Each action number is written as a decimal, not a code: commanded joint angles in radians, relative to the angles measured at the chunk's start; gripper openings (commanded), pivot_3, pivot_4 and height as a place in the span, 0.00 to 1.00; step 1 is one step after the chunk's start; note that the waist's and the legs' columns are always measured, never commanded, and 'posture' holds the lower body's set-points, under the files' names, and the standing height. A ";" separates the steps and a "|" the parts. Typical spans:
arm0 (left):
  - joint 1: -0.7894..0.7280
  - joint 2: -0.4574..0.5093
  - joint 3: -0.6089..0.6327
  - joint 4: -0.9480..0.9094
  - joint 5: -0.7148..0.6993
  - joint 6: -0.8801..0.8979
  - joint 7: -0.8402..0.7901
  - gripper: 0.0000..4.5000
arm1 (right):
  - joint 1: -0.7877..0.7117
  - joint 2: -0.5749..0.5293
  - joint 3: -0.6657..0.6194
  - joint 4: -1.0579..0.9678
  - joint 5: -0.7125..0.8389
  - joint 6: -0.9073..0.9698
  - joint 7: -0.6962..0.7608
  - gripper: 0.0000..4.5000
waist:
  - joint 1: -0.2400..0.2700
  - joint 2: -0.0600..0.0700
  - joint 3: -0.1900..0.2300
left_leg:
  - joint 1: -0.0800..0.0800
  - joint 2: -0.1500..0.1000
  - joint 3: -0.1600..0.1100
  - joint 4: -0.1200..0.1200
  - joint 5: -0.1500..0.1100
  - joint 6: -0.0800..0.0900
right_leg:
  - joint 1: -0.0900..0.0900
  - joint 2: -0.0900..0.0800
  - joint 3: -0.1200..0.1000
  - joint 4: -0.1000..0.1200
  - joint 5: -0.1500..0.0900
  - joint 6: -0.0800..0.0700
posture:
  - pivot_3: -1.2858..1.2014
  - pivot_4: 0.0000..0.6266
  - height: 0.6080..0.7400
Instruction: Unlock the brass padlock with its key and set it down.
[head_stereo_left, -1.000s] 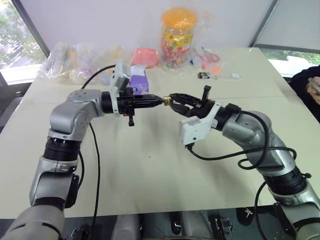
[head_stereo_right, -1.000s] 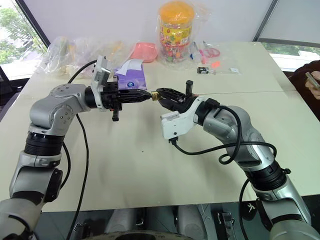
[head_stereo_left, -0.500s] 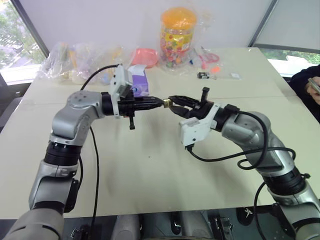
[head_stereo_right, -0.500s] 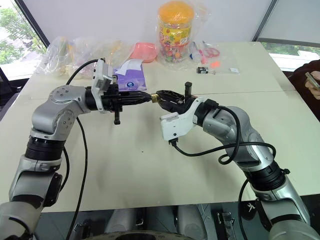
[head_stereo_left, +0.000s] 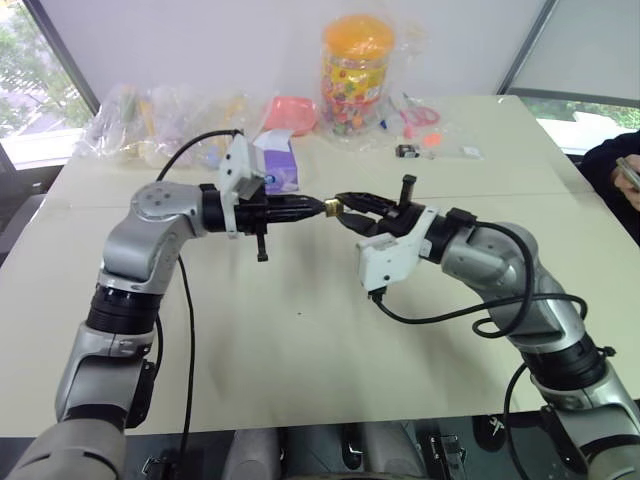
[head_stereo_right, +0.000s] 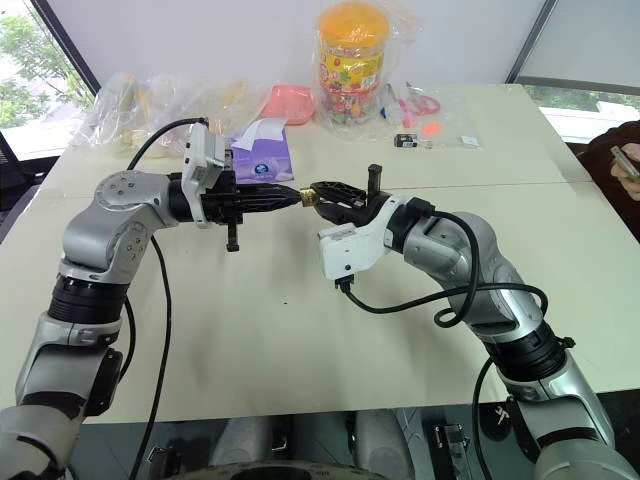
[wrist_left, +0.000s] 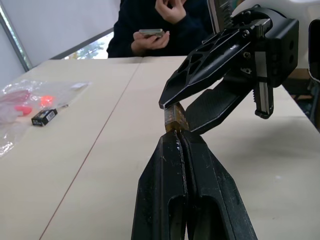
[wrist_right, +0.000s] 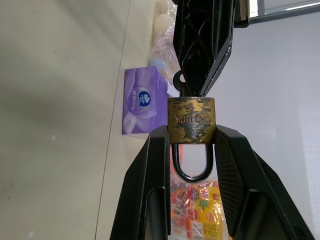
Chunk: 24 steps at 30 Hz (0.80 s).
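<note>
- Two grippers meet tip to tip in mid-air, well above the table (head_stereo_left: 300, 340), roughly at its middle.
- Right gripper (wrist_right: 191, 134) has its jaws clamped on the sides of the brass padlock (wrist_right: 191, 120), so they're closed on it with the lock body wedged between the fingertips.
- In the right wrist view the padlock's dark U-shaped shackle (wrist_right: 190, 165) hangs back into the gap between the two fingers, and the shackle looks seated in the body at both ends.
- Left gripper (wrist_left: 179, 137) has its jaws pressed fully together, tip touching the padlock's far face.
- A small dark looped bit, which looks like the key (wrist_right: 180, 82), pokes out beside the left fingertips right against the padlock. Can't tell how far it sits in the lock.
- From the head camera the padlock (head_stereo_left: 331, 208) is just a gold speck between the two black tips.
- Background stuff at the far side of the table: a purple tissue pack (head_stereo_left: 277, 172) behind the left gripper, a big jar with an orange lid (head_stereo_left: 357, 72), a pink tray (head_stereo_left: 290, 112), clear plastic bags (head_stereo_left: 150, 120), and a small black object (head_stereo_left: 406, 151) with packets near it.
- A person in a dark sleeve holding a phone (wrist_left: 150, 33) sits at the table's right edge.
</note>
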 joint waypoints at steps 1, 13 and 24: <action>0.014 0.004 -0.031 -0.010 0.043 -0.078 -0.022 0.00 | -0.040 0.023 -0.045 -0.055 0.033 0.032 -0.006 0.15 | 0.000 0.000 0.000 | 0.000 0.000 0.000 0.000 0.000 0.000 | 0.000 0.000 0.000 0.000 0.000 0.000 | 0.52 0.24 1.00; 0.042 -0.014 -0.047 0.091 0.195 -0.476 -0.019 0.00 | -0.082 0.079 -0.075 -0.086 0.143 0.217 0.046 0.15 | 0.001 0.000 0.000 | 0.000 0.000 0.001 0.000 0.000 0.000 | 0.000 0.000 0.000 0.000 0.000 0.000 | 0.52 0.24 1.00; 0.014 -0.007 -0.071 0.240 0.207 -0.675 -0.030 0.00 | -0.086 0.055 -0.062 -0.084 0.155 0.205 0.056 0.15 | 0.002 0.000 0.000 | 0.000 0.000 0.003 0.000 0.000 0.000 | 0.000 0.000 -0.001 0.000 0.000 0.000 | 0.52 0.24 1.00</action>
